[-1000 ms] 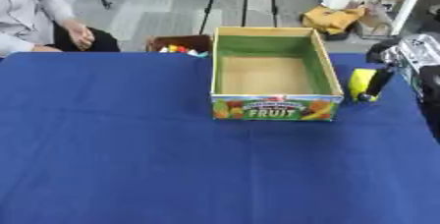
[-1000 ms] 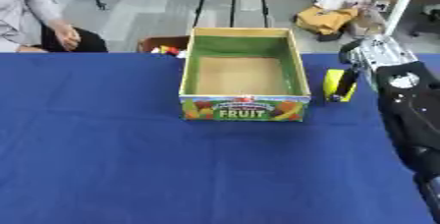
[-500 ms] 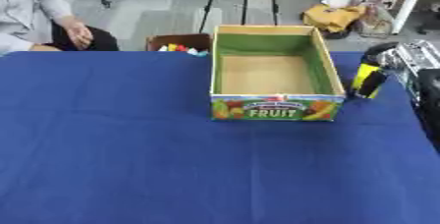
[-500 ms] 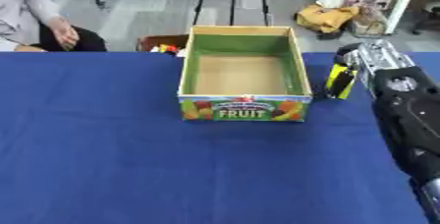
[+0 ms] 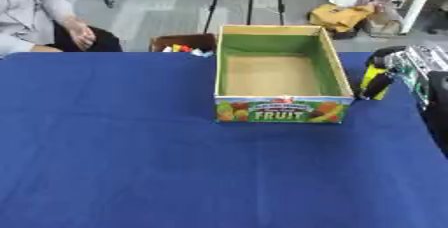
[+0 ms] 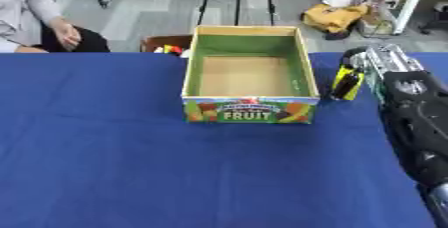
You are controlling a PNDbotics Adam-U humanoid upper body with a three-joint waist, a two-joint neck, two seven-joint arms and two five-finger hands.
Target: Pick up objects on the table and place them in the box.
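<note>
An open cardboard box [image 5: 284, 110] with green inner walls and a FRUIT label stands on the blue table, a little right of the middle; nothing shows inside it. Just right of the box a yellow object [image 6: 347, 83] stands upright at the box's outer wall. My right hand [image 6: 386, 63] reaches in from the right edge, and a black finger lies across the object's near side. The left hand shows in neither view.
The blue cloth [image 5: 131, 162] covers the whole table. Past the far edge stands a small brown box [image 5: 182, 43] with coloured things in it. A person [image 5: 35, 17] sits at the far left corner. A yellow bag [image 5: 341, 16] lies on the floor behind.
The yellow object is still beside the box with my right hand on it. The box has stayed in place.
</note>
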